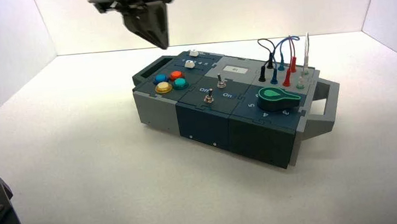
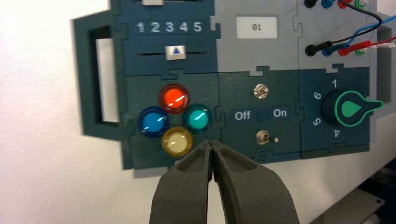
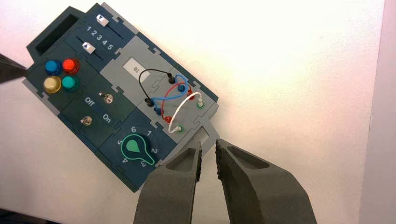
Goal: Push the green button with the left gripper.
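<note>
The green button (image 1: 180, 83) is a small teal dome in a cluster with the blue, red and yellow buttons at the box's left end. It also shows in the left wrist view (image 2: 197, 118) and the right wrist view (image 3: 69, 83). My left gripper (image 1: 163, 43) hangs high above the box, behind and above the button cluster, fingers shut to a point and empty. In its own view the tip (image 2: 211, 143) is beside the yellow button (image 2: 177, 140), below the green one, well clear of the box. My right gripper (image 3: 208, 148) is slightly open, empty, high off the box's right end.
The box (image 1: 203, 125) stands turned on the white table. It carries two white sliders (image 2: 175, 52), two toggle switches (image 2: 261, 91), a display reading 01 (image 2: 256, 27), a large green rotary knob (image 2: 351, 108) and plugged wires (image 1: 281, 54). White walls surround the table.
</note>
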{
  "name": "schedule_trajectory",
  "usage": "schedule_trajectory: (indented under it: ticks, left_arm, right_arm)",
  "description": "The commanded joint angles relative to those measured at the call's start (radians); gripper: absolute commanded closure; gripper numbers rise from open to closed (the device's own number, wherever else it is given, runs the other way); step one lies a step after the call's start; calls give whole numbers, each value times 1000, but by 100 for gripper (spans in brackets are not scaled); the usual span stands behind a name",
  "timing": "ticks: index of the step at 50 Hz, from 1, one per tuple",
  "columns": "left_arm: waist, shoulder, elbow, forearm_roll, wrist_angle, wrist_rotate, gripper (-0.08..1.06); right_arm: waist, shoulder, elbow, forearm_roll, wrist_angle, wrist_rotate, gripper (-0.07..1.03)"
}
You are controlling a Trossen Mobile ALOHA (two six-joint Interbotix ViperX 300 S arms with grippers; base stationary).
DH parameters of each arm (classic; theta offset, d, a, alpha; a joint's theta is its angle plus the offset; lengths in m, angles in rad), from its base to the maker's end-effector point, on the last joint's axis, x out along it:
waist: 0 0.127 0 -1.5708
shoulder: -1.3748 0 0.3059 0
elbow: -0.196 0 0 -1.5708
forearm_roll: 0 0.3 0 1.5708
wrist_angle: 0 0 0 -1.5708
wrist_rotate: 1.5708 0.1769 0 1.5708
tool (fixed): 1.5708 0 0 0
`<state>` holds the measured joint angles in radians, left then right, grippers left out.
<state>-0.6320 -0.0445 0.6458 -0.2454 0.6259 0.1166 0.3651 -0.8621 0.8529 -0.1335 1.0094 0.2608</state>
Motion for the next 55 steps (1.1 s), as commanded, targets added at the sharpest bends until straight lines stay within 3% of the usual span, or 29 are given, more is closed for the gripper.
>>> schedule_trajectory:
  ticks: [1, 55]
  left_arm:
    - [-8, 21, -40, -17, -8, 0, 100]
    - [-14, 253, -110, -23, -15, 0, 100]
  right_arm:
    - [-5, -8, -35, -2, 5, 0, 77]
    - [-5, -40, -35, -9, 28, -3, 77]
